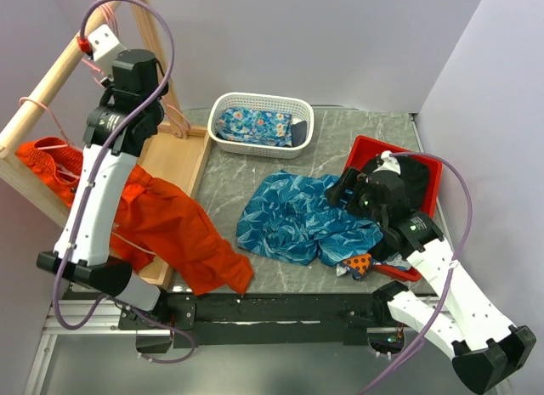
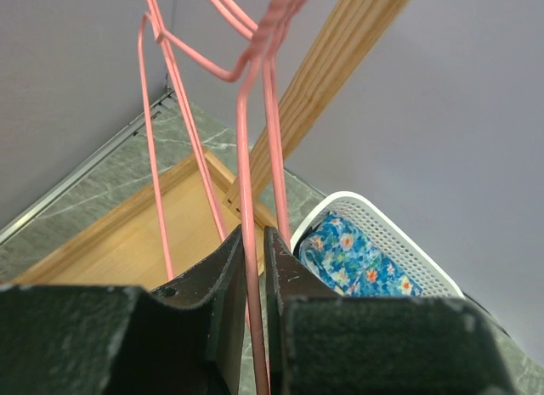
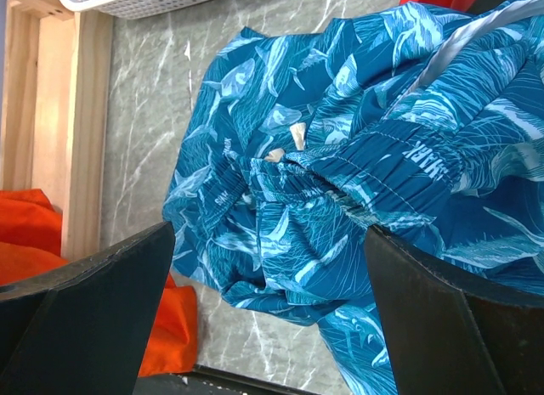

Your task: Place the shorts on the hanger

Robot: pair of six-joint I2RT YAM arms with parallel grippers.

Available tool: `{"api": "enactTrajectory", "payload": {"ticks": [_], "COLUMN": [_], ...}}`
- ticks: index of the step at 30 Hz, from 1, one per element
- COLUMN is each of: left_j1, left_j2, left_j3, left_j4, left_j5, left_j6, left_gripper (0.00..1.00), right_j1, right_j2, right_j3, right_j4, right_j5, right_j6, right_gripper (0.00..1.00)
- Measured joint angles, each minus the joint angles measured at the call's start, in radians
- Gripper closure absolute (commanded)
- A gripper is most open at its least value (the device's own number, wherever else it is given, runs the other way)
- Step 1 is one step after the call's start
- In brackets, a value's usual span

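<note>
The blue leaf-print shorts lie crumpled on the grey table, their right edge against the red tray. They take up the middle and right of the right wrist view. My right gripper hovers open well above their right side, its jaws wide apart over the waistband and holding nothing. My left gripper is raised high beside the wooden rack pole. In the left wrist view its jaws are shut on a thin pink wire of a hanger. Other pink hanger wires hang next to it.
Plain orange shorts drape over the wooden rack base at the left. A white basket with a folded floral blue cloth stands at the back. The red tray holds dark items at the right. The wooden pole slants at the upper left.
</note>
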Motion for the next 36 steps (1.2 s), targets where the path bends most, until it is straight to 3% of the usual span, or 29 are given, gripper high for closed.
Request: {"api": "enactTrajectory", "payload": {"ticks": [8, 15, 27, 36], "left_j1": [0.0, -0.01, -0.093, -0.211], "left_j2": [-0.023, -0.047, -0.109, -0.159], "left_j3": [0.0, -0.023, -0.102, -0.187], "left_j4": [-0.008, -0.008, 0.098, 0.141], "left_j5": [0.004, -0.033, -0.22, -0.34], "left_j6": [0.02, 0.02, 0.054, 0.063], "left_gripper": [0.99, 0.99, 0.99, 0.99], "right_j1": [0.0, 0.0, 0.0, 0.0], "right_j2": [0.004, 0.01, 0.022, 0.022], "right_j3": [0.0, 0.0, 0.0, 0.0], "right_j4": [0.0, 0.002, 0.009, 0.009], "right_j5": [-0.007, -0.015, -0.019, -0.023], "right_j6": [0.0, 0.0, 0.0, 0.0], "right_gripper": [0.0, 0.0, 0.0, 0.0]}}
